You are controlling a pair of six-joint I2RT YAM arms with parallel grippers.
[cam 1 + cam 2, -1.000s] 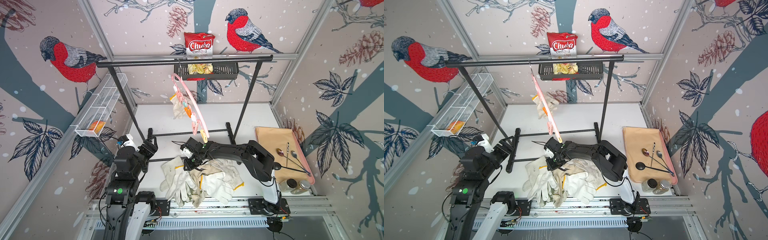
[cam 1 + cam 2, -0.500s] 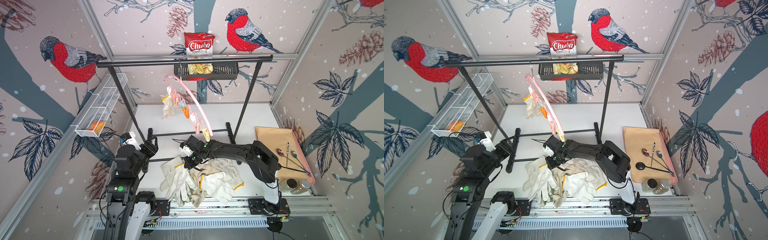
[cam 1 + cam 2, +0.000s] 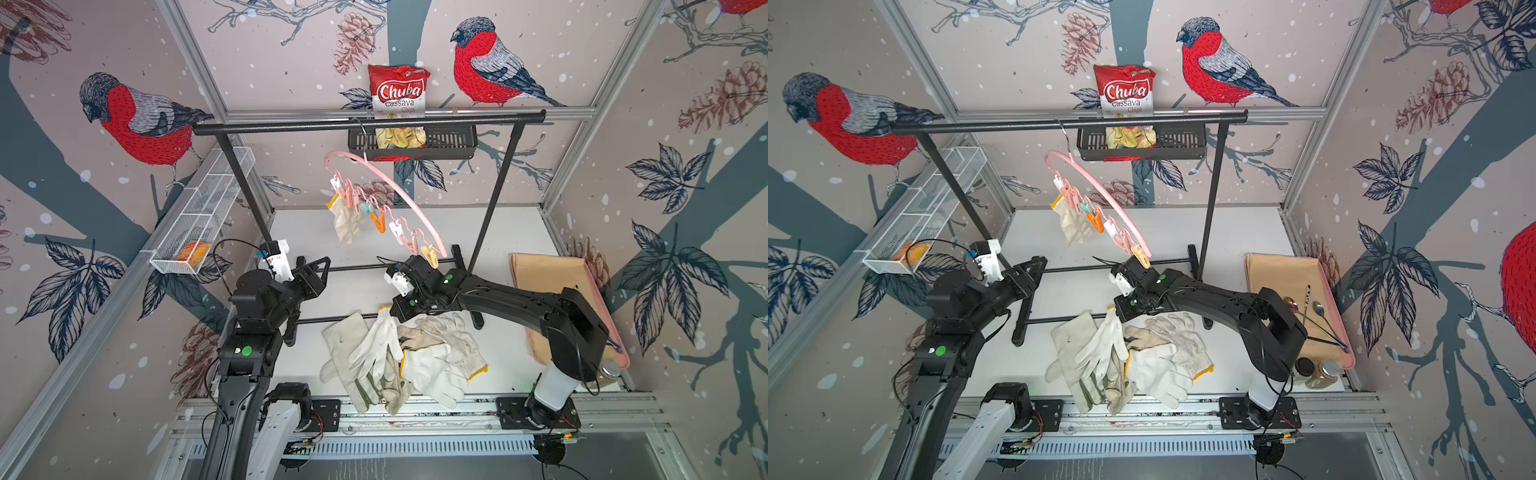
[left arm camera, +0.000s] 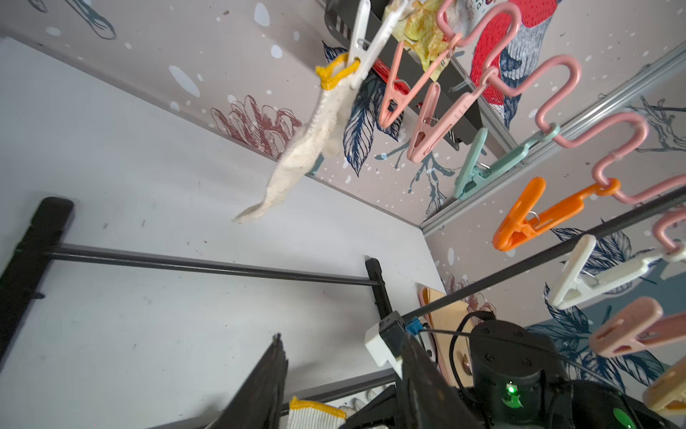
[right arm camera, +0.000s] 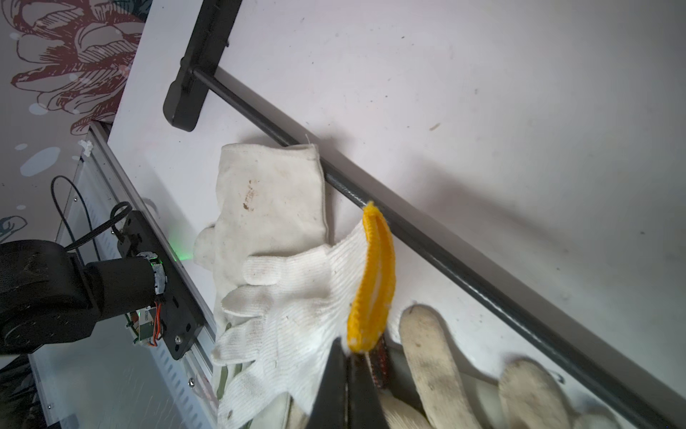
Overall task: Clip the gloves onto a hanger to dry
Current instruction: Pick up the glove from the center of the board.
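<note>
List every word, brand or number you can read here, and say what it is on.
"Chuba": red chip bag, large white script.
"Cassava Chips": same bag, below the brand.
Small mark at the bag's top: too small to read.
Nothing else legible.

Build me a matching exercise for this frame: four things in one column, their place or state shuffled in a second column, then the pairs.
1. right gripper
2. hung glove
3. chips bag
4. spoons

A. on the pink tray
B. in the black basket
C. held by a white clothespin
D. shut on a knit glove's yellow cuff

Pairs: 1-D, 2-C, 3-B, 4-A
</note>
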